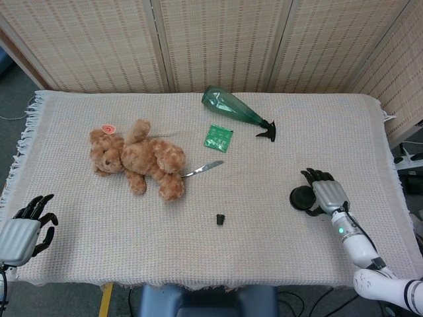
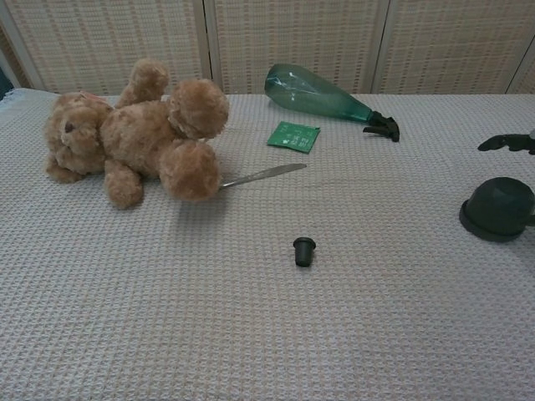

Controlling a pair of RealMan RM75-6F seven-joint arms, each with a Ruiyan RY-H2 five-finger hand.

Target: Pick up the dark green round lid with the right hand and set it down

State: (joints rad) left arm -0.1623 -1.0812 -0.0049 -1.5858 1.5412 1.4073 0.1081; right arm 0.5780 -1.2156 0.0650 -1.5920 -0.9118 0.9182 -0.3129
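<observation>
Now round dark green lid [image 1: 302, 197] on waffle-weave cloth [image 1: 264, 238], right hand [image 1: 328, 193] beside.

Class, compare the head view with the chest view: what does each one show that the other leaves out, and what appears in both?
Only the head view shows the left hand at the table's near left corner, the whole right hand with its forearm, and the cloth's fringed edges. Only the chest view shows the dark green round lid from the side, resting on the cloth with just a fingertip of the right hand at the frame edge. Both share the teddy bear, spray bottle, green packet, knife and small dark cap.
</observation>
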